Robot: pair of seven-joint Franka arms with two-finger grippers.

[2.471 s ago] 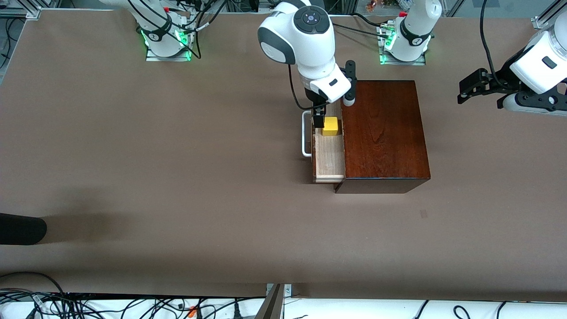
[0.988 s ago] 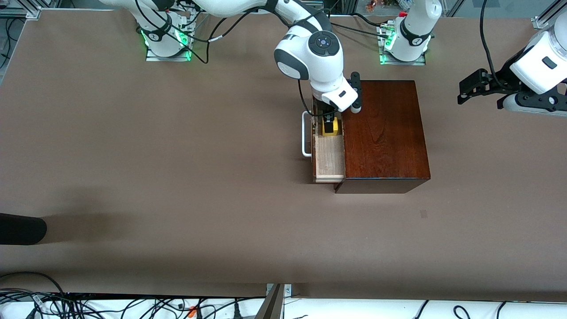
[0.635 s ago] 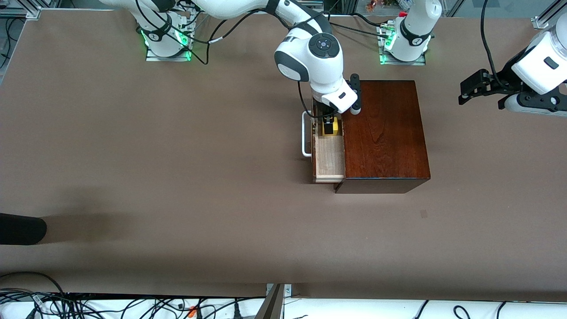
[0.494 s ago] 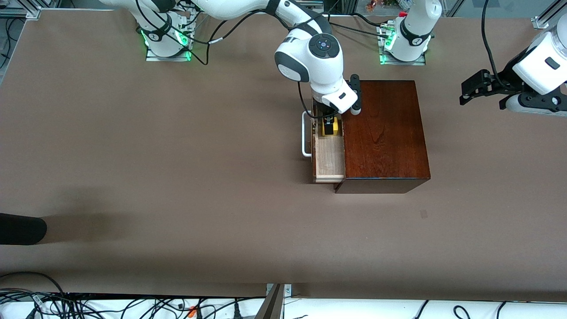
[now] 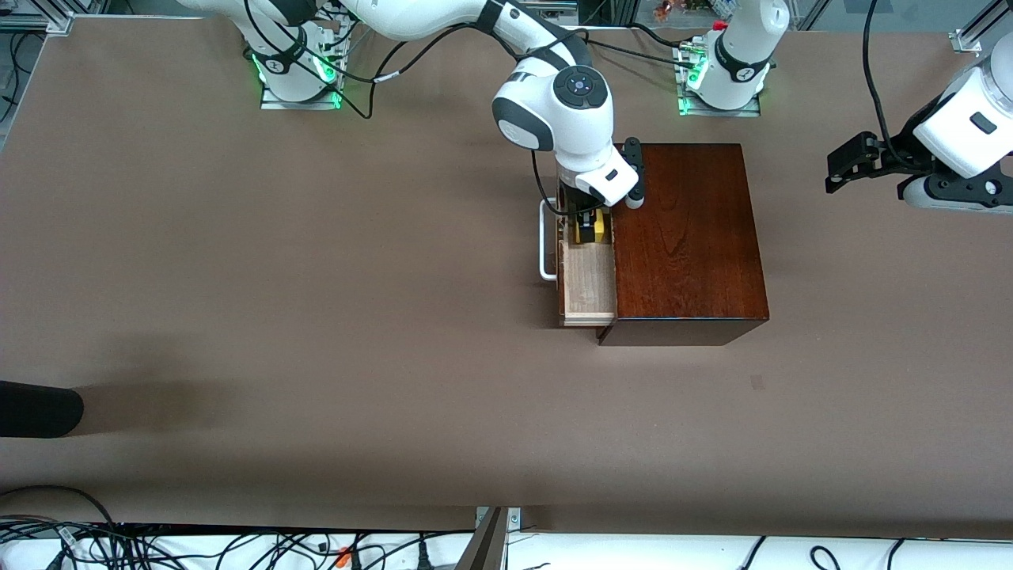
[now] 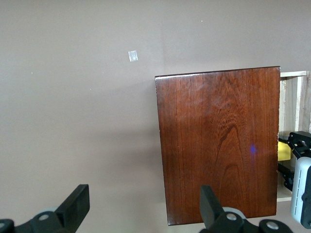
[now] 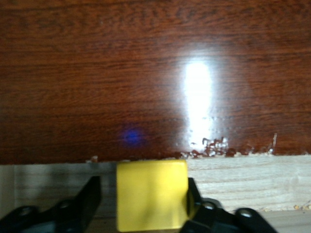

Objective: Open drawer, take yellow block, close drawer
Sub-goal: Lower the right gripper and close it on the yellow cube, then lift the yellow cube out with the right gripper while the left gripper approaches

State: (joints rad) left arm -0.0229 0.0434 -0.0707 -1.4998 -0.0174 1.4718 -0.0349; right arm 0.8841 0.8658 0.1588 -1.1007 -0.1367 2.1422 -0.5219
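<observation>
The dark reddish-brown box (image 5: 688, 237) has its drawer (image 5: 587, 289) pulled out toward the right arm's end, showing a pale wood floor and a white handle (image 5: 544, 237). The yellow block (image 5: 601, 226) sits inside the drawer, next to the box. My right gripper (image 5: 586, 228) is down in the drawer. In the right wrist view its fingers (image 7: 90, 201) straddle the yellow block (image 7: 151, 194): one touches it and the other stands a narrow gap off. My left gripper (image 5: 843, 162) waits, open and empty, over the table beside the box (image 6: 218, 145).
A dark rounded object (image 5: 39, 408) pokes in at the table edge on the right arm's end, nearer the camera. A small pale mark (image 5: 757, 381) lies on the table nearer the camera than the box. Cables run along the near edge.
The right gripper's fingers have drawn in from wide apart to close around the yellow block. The left arm has hardly moved.
</observation>
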